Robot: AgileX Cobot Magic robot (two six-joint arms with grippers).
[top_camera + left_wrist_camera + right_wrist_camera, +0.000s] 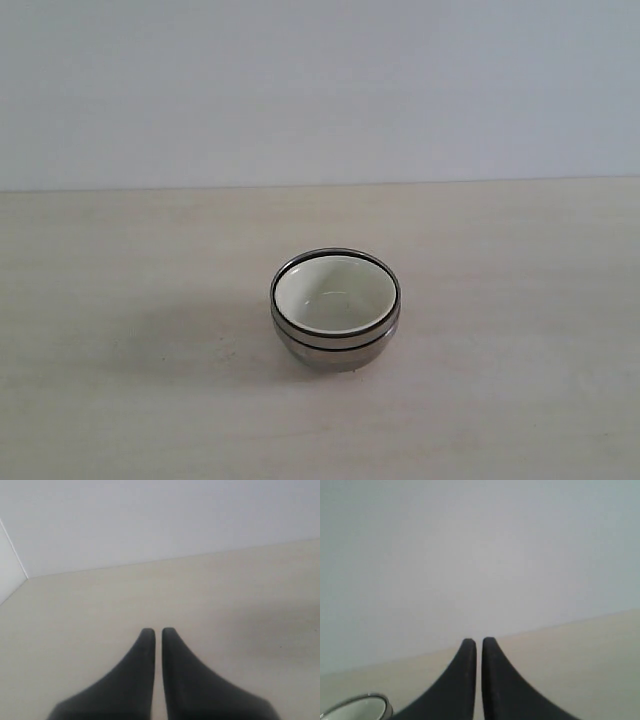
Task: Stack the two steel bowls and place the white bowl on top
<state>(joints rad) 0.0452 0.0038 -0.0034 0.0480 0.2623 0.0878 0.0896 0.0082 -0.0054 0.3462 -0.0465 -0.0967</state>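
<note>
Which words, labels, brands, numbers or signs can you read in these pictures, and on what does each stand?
None: no text shows in any view. The white bowl, the steel bowls it sits in, the table, the wall, the left end effector and the right end effector are all plain.

The exterior camera looks down across the table (120,400) toward the wall (320,80). Both wrist cameras sit low, facing that wall; the right one seemingly shares the bowl stack (357,707).
</note>
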